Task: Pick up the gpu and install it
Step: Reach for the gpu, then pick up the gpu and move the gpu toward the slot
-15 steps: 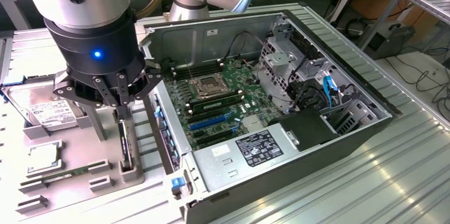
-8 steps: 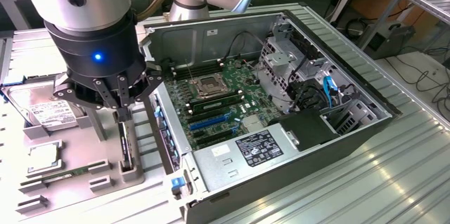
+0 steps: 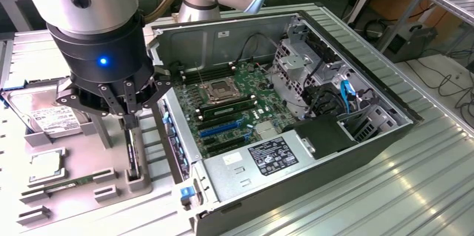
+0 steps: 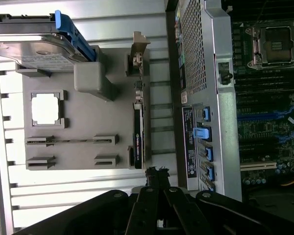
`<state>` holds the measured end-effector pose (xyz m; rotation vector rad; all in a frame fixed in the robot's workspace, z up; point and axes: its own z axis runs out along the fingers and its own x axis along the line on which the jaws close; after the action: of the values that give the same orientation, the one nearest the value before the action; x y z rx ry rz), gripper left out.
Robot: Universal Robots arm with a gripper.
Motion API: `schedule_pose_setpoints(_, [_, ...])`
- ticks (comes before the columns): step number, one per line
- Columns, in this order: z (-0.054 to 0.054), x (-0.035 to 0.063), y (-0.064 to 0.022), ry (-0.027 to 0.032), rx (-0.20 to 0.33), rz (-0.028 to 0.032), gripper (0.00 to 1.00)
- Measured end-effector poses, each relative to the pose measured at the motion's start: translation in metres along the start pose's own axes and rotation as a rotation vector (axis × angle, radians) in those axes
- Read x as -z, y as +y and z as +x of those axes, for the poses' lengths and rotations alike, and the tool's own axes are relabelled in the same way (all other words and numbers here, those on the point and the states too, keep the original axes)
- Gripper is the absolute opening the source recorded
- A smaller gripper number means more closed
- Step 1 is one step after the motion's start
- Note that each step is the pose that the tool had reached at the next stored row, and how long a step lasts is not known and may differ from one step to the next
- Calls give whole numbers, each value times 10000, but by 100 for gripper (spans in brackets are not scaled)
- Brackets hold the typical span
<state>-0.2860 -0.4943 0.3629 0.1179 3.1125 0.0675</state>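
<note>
gpu [image 3: 133,155] stands on edge in its slot on the grey tray [image 3: 89,155], lower left of the exterior view, not lifted yet. My gripper [image 3: 129,118] sits right over its top edge, clenched shut, with nothing visibly held. My read: pick step, pre-grasp. A grab needs the jaws spread first, then set squarely astride that thin edge. Tray also holds hard drive [image 3: 44,115], CPU [image 3: 46,165], memory stick [image 3: 70,183]. Open case [image 3: 311,180], centre-right: motherboard [image 3: 245,103], blue slots [image 3: 222,126] free, CPU socket [image 3: 221,89] empty.

Wrist [image 3: 83,3] pointing down, fingers [image 3: 130,113] pressed together
</note>
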Motion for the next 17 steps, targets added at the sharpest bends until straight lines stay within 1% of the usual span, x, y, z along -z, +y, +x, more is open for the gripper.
schedule_pose_setpoints(3, [0, 0, 0, 0, 0, 0, 11])
schedule_pose_setpoints(4, [0, 0, 0, 0, 0, 0, 36])
schedule_pose_setpoints(5, [7, -8, -1, 0, 0, 0, 42])
schedule_pose_setpoints(6, [67, -46, -7, 0, 0, -1, 42])
schedule_pose_setpoints(7, [77, -60, -8, 1, 0, 0, 42])
schedule_pose_setpoints(10, [93, -132, -13, 0, 0, 0, 42])
schedule_pose_setpoints(15, [101, -320, -21, 0, 0, 0, 42])
schedule_pose_setpoints(17, [102, -327, -22, 0, 0, 0, 42])
